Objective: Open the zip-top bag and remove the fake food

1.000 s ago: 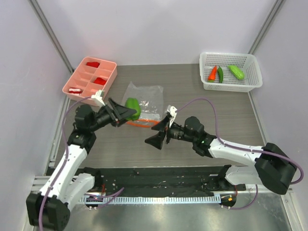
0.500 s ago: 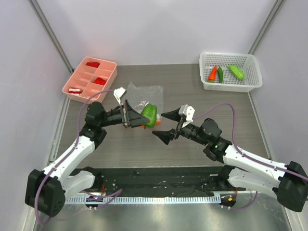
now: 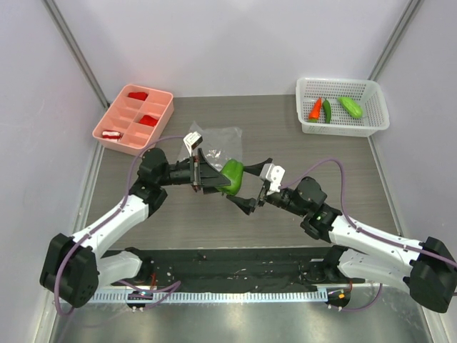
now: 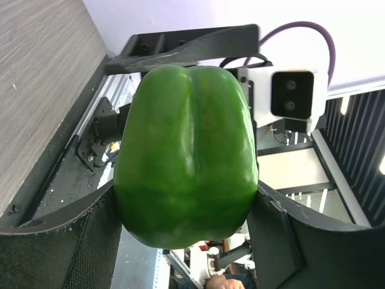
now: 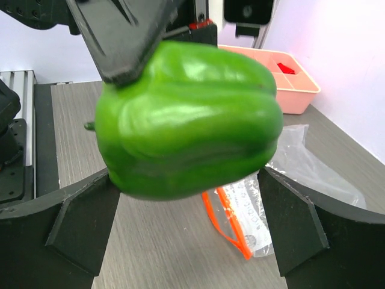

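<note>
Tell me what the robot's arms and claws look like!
The left arm and right arm are white tubes with chunky black joints. A purple cable loops along each one. The left claw and right claw each have two black, wedge-shaped fingers, with a little white camera box at the wrist.

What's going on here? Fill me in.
The left arm's fingers grip a stubby green plastic bell pepper above the table. The right arm's fingers stand wide open on either side of it, likely a handover. The clear crinkly zip-top bag lies behind; three other toy vegetables sit in the white mesh basket.
</note>
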You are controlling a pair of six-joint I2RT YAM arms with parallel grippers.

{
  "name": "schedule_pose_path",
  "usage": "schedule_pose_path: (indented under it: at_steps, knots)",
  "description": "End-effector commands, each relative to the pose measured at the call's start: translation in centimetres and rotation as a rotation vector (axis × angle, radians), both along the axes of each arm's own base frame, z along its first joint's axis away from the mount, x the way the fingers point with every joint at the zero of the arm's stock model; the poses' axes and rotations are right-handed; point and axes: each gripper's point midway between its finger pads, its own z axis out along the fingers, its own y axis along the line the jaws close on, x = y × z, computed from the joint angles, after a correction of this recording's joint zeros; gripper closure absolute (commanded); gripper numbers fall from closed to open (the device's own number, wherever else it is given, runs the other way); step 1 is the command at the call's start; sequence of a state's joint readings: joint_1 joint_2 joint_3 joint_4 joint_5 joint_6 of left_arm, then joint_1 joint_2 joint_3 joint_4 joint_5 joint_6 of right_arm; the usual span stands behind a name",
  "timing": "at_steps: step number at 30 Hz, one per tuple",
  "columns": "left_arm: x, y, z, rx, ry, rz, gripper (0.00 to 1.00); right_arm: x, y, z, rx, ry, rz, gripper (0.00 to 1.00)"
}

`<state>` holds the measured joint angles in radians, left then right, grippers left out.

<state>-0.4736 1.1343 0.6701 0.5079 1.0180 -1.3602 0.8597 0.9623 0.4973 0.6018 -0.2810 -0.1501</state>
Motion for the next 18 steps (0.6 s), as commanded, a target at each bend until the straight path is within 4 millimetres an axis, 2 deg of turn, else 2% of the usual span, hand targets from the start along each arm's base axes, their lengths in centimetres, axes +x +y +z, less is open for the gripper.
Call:
schedule_pose_path:
  at_steps: [1, 3, 6, 13, 18]
  knots:
    - [-0.7, -0.4, 1.1, -0.026, -0.022, -0.043, 0.65, 0.4, -0.3, 2.9, 0.057, -0.105, -0.026, 0.0]
    - [-0.7, -0.4, 0.9, -0.023, -0.019, -0.045, 0.66, 1.3, -1.0, 3.2, 0.062, -0.109, -0.085, 0.0]
    - [-0.9, -0.4, 1.0, -0.024, -0.021, -0.048, 0.65, 1.4, -1.2, 3.5, 0.057, -0.119, -0.098, 0.0]
    - [-1.5, -0.8, 0.7, -0.021, -0.022, -0.074, 0.66, 1.0, -0.4, 4.2, 0.077, -0.107, -0.054, 0.0]
    - [-1.7, -1.1, -0.1, -0.01, -0.015, -0.085, 0.66, -0.2, 0.6, 4.9, 0.076, -0.094, 0.037, 0.0]
